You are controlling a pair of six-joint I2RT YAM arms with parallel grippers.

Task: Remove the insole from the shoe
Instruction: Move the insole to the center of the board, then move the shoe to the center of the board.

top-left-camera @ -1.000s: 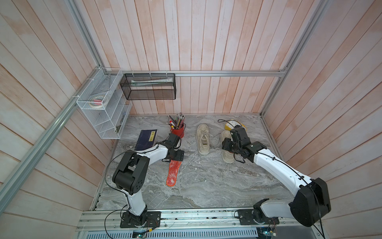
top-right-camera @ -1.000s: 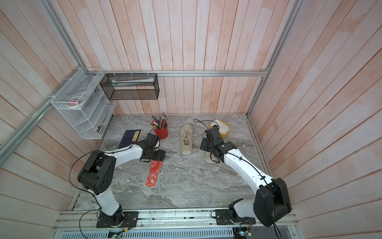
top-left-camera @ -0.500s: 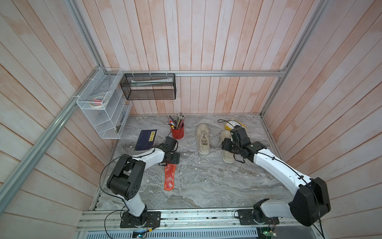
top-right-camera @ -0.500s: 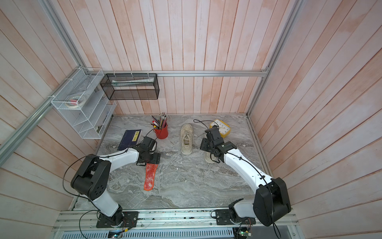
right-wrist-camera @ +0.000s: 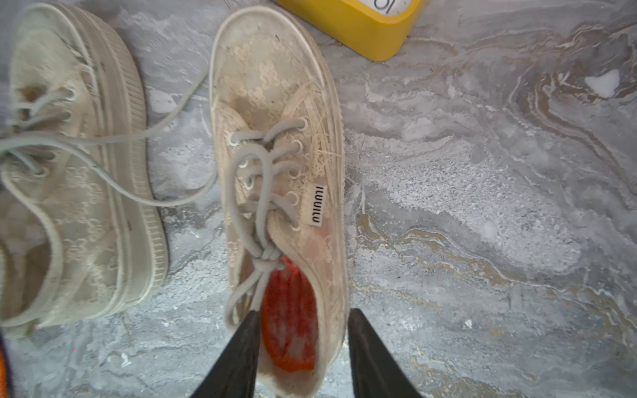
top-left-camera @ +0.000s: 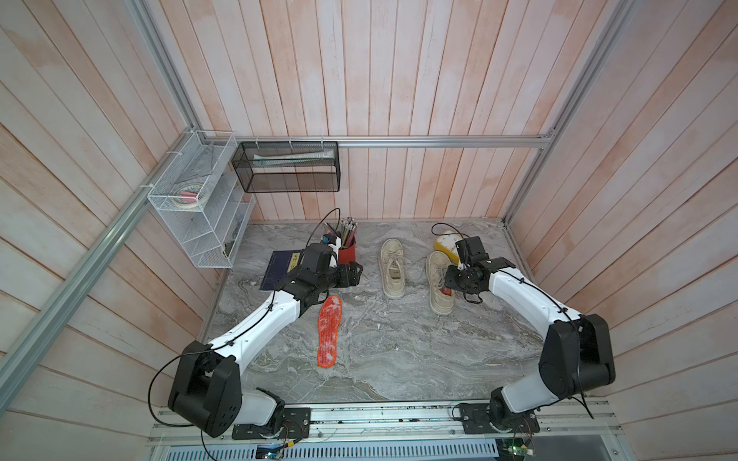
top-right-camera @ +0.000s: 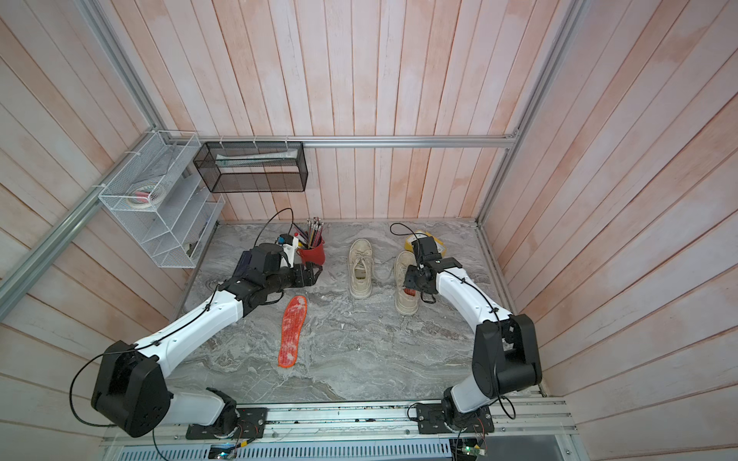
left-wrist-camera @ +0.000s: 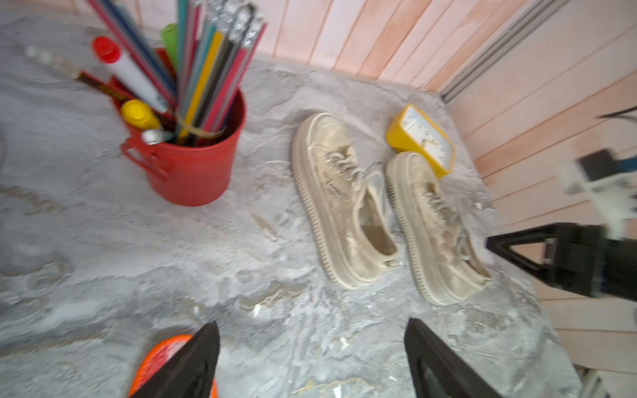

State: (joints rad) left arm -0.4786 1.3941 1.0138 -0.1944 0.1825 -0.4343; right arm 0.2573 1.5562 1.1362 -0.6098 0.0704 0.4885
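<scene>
Robot's right gripper [right-wrist-camera: 305, 312] straddles the heel of a beige lace-up fabric shoe [right-wrist-camera: 275, 103], orange-red textured insole [right-wrist-camera: 289, 327] inside.
Whether its jaws grip is unclear; left gripper [left-wrist-camera: 312, 325] hovers spread wide, empty.

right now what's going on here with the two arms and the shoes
A two-armed robot is taking insoles out of beige shoes. One orange insole lies loose on the table, and the left pincer above it stands open and empty. The right pincer is at the heel of the shoe beside the yellow clock, jaws either side of the second insole inside it. Whether they grip it yet is unclear.
</scene>
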